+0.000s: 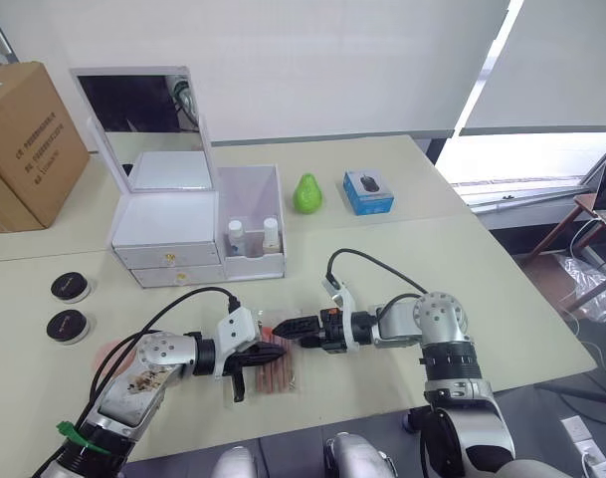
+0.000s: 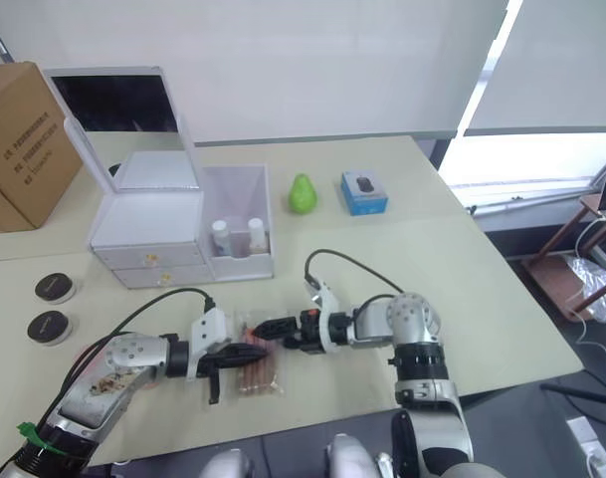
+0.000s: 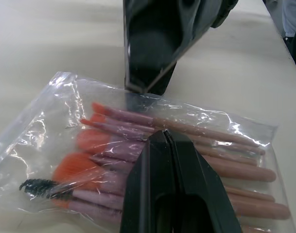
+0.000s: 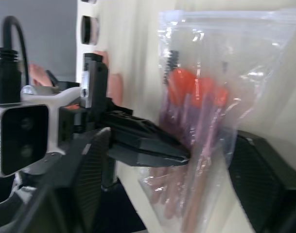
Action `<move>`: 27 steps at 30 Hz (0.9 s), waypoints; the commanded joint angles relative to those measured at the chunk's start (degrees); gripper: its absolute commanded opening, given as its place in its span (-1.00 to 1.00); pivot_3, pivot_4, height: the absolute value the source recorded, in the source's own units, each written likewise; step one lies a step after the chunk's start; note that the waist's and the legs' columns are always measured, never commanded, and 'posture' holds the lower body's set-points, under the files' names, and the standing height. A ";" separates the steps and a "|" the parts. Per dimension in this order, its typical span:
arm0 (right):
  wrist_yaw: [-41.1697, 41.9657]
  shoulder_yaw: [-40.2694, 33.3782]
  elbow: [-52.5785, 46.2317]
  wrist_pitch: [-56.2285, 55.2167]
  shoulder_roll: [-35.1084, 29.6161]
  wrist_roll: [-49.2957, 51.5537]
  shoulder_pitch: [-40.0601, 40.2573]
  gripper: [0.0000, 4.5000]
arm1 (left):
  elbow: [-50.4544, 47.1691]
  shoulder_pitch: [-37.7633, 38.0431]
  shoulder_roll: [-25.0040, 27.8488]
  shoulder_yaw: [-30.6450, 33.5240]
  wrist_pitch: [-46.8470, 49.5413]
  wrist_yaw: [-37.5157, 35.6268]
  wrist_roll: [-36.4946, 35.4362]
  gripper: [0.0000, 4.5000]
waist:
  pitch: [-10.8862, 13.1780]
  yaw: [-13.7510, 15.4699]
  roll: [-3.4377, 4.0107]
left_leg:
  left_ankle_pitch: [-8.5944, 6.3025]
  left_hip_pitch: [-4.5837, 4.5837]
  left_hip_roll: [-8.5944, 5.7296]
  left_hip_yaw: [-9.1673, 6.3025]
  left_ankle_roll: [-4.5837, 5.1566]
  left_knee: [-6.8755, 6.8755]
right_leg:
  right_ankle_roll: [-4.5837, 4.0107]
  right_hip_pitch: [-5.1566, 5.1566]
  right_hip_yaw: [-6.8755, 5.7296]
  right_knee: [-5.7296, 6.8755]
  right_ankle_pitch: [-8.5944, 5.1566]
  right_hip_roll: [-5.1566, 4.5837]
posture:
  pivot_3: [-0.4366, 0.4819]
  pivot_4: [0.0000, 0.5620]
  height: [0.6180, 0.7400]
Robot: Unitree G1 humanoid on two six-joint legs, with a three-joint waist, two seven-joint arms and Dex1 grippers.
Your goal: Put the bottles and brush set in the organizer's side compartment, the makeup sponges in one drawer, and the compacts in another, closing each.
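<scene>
The brush set [image 1: 274,370] lies flat in its clear packet near the table's front edge. My left gripper [image 1: 272,352] is shut, and its joined fingertips [image 3: 160,138] rest on top of the packet. My right gripper [image 1: 287,330] is open, with one finger [image 4: 84,174] on each side of the packet's bristle end. The white organizer [image 1: 168,234] stands behind with its mirror lid up and both drawers shut. Two bottles [image 1: 236,234] stand in its side compartment [image 1: 253,194]. Two black compacts [image 1: 71,288] sit at the left. A pink makeup sponge [image 1: 110,351] peeks out from under my left arm.
A brown cardboard box [image 1: 19,139] stands at the far left. Right of the organizer are a green pear [image 1: 306,192] and a blue box [image 1: 368,191] showing a mouse. The table's front edge runs just below the brush packet.
</scene>
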 commanded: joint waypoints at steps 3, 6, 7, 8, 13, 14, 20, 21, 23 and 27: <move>-0.28 3.31 1.98 -2.74 -0.33 -6.95 1.19 -0.20 | -1.49 1.04 0.86 0.02 0.24 -0.57 0.01 -1.00 | -0.02 -0.04 0.17 | -0.05 0.01 0.00 -0.01 0.08 0.00 | 0.00 -0.06 0.08 0.02 0.00 0.08 | -0.05 -0.47 0.83; 0.68 4.00 2.11 -3.77 -0.22 -8.31 1.13 -0.67 | -1.74 1.29 0.86 0.51 0.37 -0.56 -0.31 -1.00 | -0.05 -0.09 0.14 | -0.14 0.06 0.00 -0.07 0.24 0.00 | -0.02 -0.06 0.13 0.01 -0.01 0.15 | -0.05 -0.47 0.83; 0.93 4.11 2.18 -4.01 -0.12 -8.66 1.15 -0.81 | -1.74 1.33 0.89 0.69 0.35 -0.57 -0.37 -1.00 | -0.09 -0.07 0.08 | -0.15 0.10 0.00 -0.09 0.25 0.00 | -0.04 -0.04 0.14 0.01 -0.02 0.17 | -0.05 -0.47 0.83; 1.09 4.13 2.26 -4.13 -0.03 -8.86 1.15 -0.94 | -1.72 1.37 0.90 0.85 0.30 -0.61 -0.45 -1.00 | -0.12 -0.03 0.03 | -0.16 0.14 0.01 -0.11 0.25 0.00 | -0.12 -0.01 0.14 0.00 -0.07 0.18 | -0.05 -0.47 0.83; 2.00 3.83 2.17 -4.28 0.35 -10.06 1.17 -0.98 | -1.40 1.48 0.59 1.88 -0.32 -0.14 -0.62 -1.00 | -0.13 0.11 0.01 | -0.17 0.23 -0.01 -0.15 0.24 0.04 | -0.26 -0.01 0.15 -0.01 -0.15 0.17 | -0.05 -0.47 0.83; 2.13 3.64 2.17 -4.28 0.39 -10.20 1.17 -0.98 | -1.33 1.53 0.57 2.12 -0.48 0.02 -0.59 -1.00 | -0.13 0.10 0.02 | -0.17 0.22 0.00 -0.15 0.24 0.04 | -0.27 -0.02 0.16 -0.01 -0.16 0.17 | -0.05 -0.47 0.83; 3.02 2.47 2.22 -3.98 -0.04 -10.31 0.63 -1.00 | -4.88 3.15 0.50 9.98 2.44 0.73 -7.77 -0.81 | -0.12 0.09 0.01 | -0.17 0.19 0.00 -0.16 0.23 0.02 | -0.30 -0.09 0.15 0.00 -0.17 0.18 | -0.05 -0.47 0.83; 3.27 2.04 1.96 -3.79 -0.13 -10.02 0.53 -1.00 | -6.39 3.98 0.76 12.84 3.73 0.82 -10.55 -0.72 | -0.12 0.09 0.00 | -0.17 0.19 0.01 -0.17 0.23 0.02 | -0.30 -0.14 0.15 0.00 -0.17 0.18 | -0.05 -0.47 0.83; 3.94 1.21 1.24 -2.99 -0.22 -9.27 0.51 -1.00 | -8.86 6.20 1.51 18.30 6.31 0.90 -15.66 -0.44 | -0.11 0.09 0.00 | -0.17 0.12 0.02 -0.18 0.24 0.03 | -0.30 -0.30 0.14 0.01 -0.17 0.18 | -0.05 -0.47 0.83; 5.46 0.77 -3.64 -0.14 -0.83 -7.46 1.17 -1.00 | -13.59 12.99 4.43 28.73 12.59 1.37 -23.93 0.13 | -0.10 0.12 0.03 | -0.17 0.05 0.01 -0.17 0.23 0.02 | -0.30 -0.46 0.14 -0.02 -0.17 0.14 | -0.05 -0.47 0.83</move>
